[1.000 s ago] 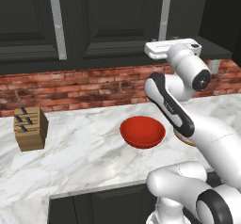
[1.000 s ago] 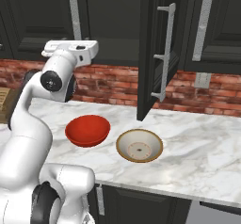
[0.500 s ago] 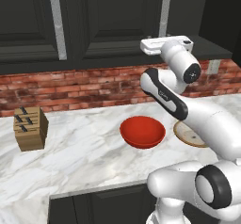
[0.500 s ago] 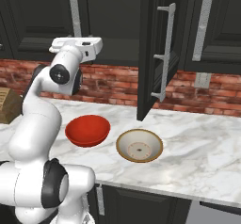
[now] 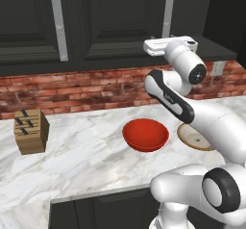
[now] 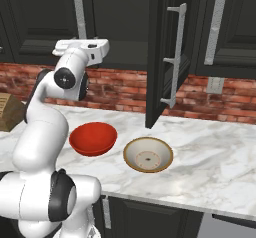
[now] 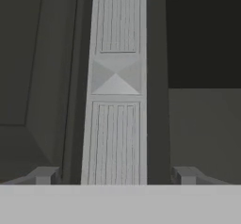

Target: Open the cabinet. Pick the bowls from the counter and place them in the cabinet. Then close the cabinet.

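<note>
From my hand camera the tool (image 7: pixel 115 176) sits right up against the cabinet (image 5: pixel 120 21), its two tips spread wide on either side of a long silver handle (image 7: pixel 115 124) that runs straight up between them; the tips flank the bar without pressing on it, so I read the tool as open and gripping nothing. To one side of that handle there is a dark opening where the cabinet's interior shows. The red bowl (image 5: pixel 145 134) lies on the desk (image 5: pixel 81 160) well below the handle, and the tan-rimmed bowl (image 6: pixel 148 155) sits just beside it, apart from it, on the side toward the swung-out door (image 6: pixel 157 57). Compared with a second ago the arm has reared up taller and the hand has pushed in closer to the cabinet front, while the tips have drawn in slightly; both bowls stay where they were. The right base camera gives me the swung-out door edge-on with its own bar handle (image 6: pixel 176 57) and the whole speckled inside of the tan-rimmed bowl; the left base camera has the arm covering part of that bowl, but shows a knife block (image 5: pixel 30 131) far along the desk from the red bowl.
</note>
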